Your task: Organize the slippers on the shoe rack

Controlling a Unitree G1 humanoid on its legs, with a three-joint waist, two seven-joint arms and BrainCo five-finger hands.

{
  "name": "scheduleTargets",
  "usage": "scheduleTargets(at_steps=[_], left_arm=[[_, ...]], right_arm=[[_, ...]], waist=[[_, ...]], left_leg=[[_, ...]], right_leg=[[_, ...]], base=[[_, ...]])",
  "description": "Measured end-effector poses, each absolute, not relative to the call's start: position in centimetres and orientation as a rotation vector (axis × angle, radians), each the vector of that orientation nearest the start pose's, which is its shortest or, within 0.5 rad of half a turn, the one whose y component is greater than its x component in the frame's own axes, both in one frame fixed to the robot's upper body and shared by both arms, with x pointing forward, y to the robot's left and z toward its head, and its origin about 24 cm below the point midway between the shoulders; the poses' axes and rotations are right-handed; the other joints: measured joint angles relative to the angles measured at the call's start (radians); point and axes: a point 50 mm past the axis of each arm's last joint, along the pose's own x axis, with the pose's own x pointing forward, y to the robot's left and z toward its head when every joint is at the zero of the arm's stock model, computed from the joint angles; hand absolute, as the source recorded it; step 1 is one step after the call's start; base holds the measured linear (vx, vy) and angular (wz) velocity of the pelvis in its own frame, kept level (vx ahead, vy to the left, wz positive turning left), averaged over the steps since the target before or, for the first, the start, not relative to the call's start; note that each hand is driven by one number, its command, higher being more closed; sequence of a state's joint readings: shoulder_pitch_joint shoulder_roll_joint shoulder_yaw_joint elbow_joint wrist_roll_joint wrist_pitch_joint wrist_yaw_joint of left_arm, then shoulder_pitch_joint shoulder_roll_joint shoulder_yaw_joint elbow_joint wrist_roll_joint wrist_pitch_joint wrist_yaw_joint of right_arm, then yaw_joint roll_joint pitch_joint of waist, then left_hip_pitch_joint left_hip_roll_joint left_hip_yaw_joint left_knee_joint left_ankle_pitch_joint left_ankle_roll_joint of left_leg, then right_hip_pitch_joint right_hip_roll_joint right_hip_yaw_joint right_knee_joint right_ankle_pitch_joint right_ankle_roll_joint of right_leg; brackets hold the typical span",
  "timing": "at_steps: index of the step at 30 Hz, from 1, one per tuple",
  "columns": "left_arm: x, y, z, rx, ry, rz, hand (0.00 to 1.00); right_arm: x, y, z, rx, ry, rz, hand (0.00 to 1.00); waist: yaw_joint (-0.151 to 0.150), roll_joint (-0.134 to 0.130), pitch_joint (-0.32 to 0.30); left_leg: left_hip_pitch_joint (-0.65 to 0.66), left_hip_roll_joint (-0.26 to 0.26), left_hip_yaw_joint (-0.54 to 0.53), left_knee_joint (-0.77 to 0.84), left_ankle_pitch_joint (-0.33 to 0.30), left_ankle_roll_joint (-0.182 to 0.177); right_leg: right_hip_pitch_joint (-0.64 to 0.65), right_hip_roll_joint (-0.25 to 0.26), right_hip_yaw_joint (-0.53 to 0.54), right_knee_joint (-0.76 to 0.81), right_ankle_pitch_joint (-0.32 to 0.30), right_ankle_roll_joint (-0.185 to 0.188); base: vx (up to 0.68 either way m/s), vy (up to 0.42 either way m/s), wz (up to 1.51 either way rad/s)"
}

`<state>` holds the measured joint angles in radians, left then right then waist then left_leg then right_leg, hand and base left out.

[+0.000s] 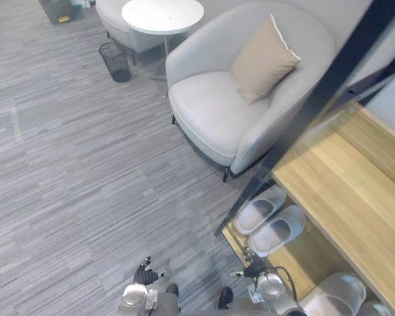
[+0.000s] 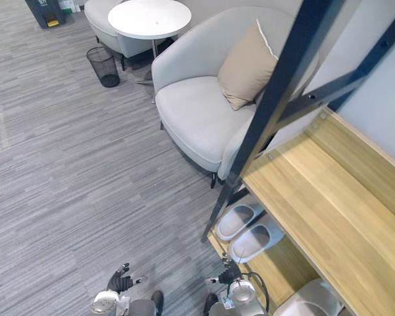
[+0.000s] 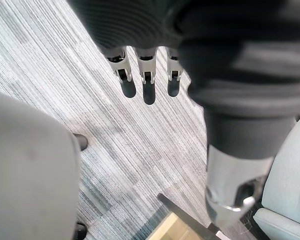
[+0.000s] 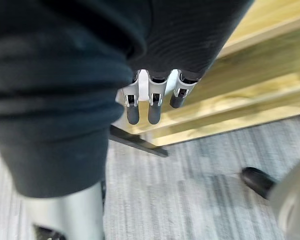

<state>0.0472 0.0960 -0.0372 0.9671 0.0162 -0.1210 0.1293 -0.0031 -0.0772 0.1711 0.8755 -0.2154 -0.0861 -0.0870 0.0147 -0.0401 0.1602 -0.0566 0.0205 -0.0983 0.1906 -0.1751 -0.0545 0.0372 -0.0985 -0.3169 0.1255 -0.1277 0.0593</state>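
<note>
Near pair of slippers (image 1: 268,218) is lying side by side on the lower board of the shoe rack (image 1: 345,178), just ahead of the right hand (image 1: 250,268) and touching neither hand. A second pair of slippers (image 1: 334,295) is resting on the same board, to the outer side of the right hand.

The right hand is hanging beside the rack's front edge, its fingers (image 4: 152,107) straight and released, grasping nothing. The left hand (image 1: 143,273) is hovering over the carpet (image 1: 85,184), well apart from the rack on the far side of the right hand, its fingers (image 3: 149,92) likewise relaxed and empty.

Progress, as a judgement: both visible pairs are already sitting on the rack and no slipper is lying on the carpet. The near pair is sitting roughly square to the board's edge, so squaring it up seems not to be needed.

Limits: the upper shelf is covering the rear of the lower board, and the second pair is being cut off at the edge of the eye views. Whether more slippers are waiting beyond cannot be told.
</note>
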Motion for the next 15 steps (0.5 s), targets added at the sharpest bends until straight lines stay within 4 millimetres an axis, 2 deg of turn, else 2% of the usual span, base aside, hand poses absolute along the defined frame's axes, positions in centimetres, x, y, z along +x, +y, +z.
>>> scheduleTargets(at_steps=[1,3,4,5,6,7,8,9,10,12,13,14,15], left_arm=[[13.5,18.7,-14.3,0.173,0.884,0.126,0.00],[14.0,18.7,-14.1,0.178,0.868,0.120,0.00],[14.5,18.8,-13.9,0.188,0.853,0.116,0.00],[14.7,18.5,-13.8,0.187,0.842,0.108,0.00],[15.0,17.8,-13.7,0.182,0.831,0.086,0.00],[15.1,17.8,-13.7,0.183,0.829,0.087,0.00],[15.1,18.1,-13.7,0.190,0.831,0.090,0.00],[14.8,18.5,-13.8,0.201,0.844,0.094,0.00],[14.7,18.7,-13.9,0.207,0.858,0.097,0.00],[14.5,18.5,-14.1,0.200,0.870,0.097,0.00],[14.3,18.6,-14.1,0.197,0.875,0.103,0.00],[13.9,18.6,-14.3,0.195,0.891,0.104,0.00],[13.7,18.6,-14.4,0.196,0.900,0.105,0.00]], right_arm=[[16.8,-15.0,-12.8,-0.369,0.760,0.155,0.00],[16.8,-14.4,-12.8,-0.370,0.755,0.177,0.00],[17.1,-14.1,-12.8,-0.371,0.750,0.186,0.00],[17.2,-14.2,-12.7,-0.376,0.747,0.188,0.00],[17.6,-14.4,-12.5,-0.386,0.737,0.183,0.00],[17.9,-14.2,-12.4,-0.384,0.726,0.188,0.00],[18.6,-13.6,-11.9,-0.376,0.694,0.199,0.00],[19.4,-13.0,-11.4,-0.361,0.664,0.203,0.00],[20.3,-12.6,-10.8,-0.354,0.626,0.205,0.00],[20.8,-12.5,-10.5,-0.358,0.610,0.209,0.00],[21.0,-12.4,-10.4,-0.360,0.605,0.216,0.00],[21.0,-12.3,-10.4,-0.363,0.604,0.220,0.00],[21.0,-12.4,-10.4,-0.365,0.608,0.221,0.00]], waist=[[0.001,-0.002,-0.006],[0.001,-0.019,-0.012],[0.002,-0.034,-0.002],[-0.001,-0.016,-0.012],[-0.010,0.006,-0.011],[-0.011,0.012,-0.006],[-0.008,0.002,-0.007],[-0.008,-0.019,-0.008],[-0.016,-0.049,-0.006],[-0.006,-0.036,-0.004],[-0.002,-0.037,-0.004],[-0.005,-0.023,-0.003],[-0.005,-0.018,-0.005]], left_leg=[[-0.013,-0.003,0.006,0.012,0.002,-0.004],[-0.100,-0.025,0.067,0.120,0.024,-0.043],[-0.134,-0.023,0.176,0.151,0.008,-0.018],[-0.134,0.016,0.342,0.066,0.072,0.044],[-0.131,0.056,0.469,0.075,0.089,0.077],[-0.133,0.062,0.478,0.073,0.093,0.083],[-0.138,0.064,0.516,0.067,0.103,0.099],[-0.133,0.050,0.591,0.054,0.104,0.103],[-0.118,0.021,0.633,0.035,0.082,0.130],[-0.087,0.006,0.610,-0.049,0.082,0.118],[-0.070,-0.011,0.600,-0.100,0.110,0.113],[-0.038,-0.033,0.576,-0.167,0.143,0.111],[-0.025,-0.039,0.569,-0.190,0.148,0.111]], right_leg=[[0.002,-0.005,-0.014,0.001,0.001,0.001],[0.006,-0.039,-0.076,0.010,0.015,0.003],[0.031,-0.062,-0.099,0.013,0.017,0.002],[0.044,-0.050,-0.127,0.036,0.015,0.004],[0.003,-0.056,-0.171,0.196,-0.008,0.018],[-0.019,-0.056,-0.171,0.217,-0.044,0.032],[-0.013,-0.043,-0.168,0.129,-0.078,0.036],[-0.001,-0.049,-0.173,0.012,-0.035,0.020],[0.005,-0.082,-0.195,-0.007,0.010,0.028],[0.017,-0.071,-0.234,-0.004,0.001,0.031],[0.019,-0.074,-0.248,-0.001,-0.001,0.032],[0.036,-0.076,-0.271,0.009,-0.002,0.032],[0.038,-0.079,-0.276,0.023,-0.002,0.033]], base=[[0.13,0.024,0.72],[0.09,0.064,1.02],[0.11,0.063,1.37],[0.15,0.073,1.82],[0.17,0.071,1.57],[0.12,0.139,1.51],[0.05,0.138,1.14],[0.02,0.161,1.58],[0.03,0.117,1.35],[0.07,0.061,0.85],[0.09,0.016,0.56],[0.07,0.008,0.42],[0.04,0.007,0.30]])
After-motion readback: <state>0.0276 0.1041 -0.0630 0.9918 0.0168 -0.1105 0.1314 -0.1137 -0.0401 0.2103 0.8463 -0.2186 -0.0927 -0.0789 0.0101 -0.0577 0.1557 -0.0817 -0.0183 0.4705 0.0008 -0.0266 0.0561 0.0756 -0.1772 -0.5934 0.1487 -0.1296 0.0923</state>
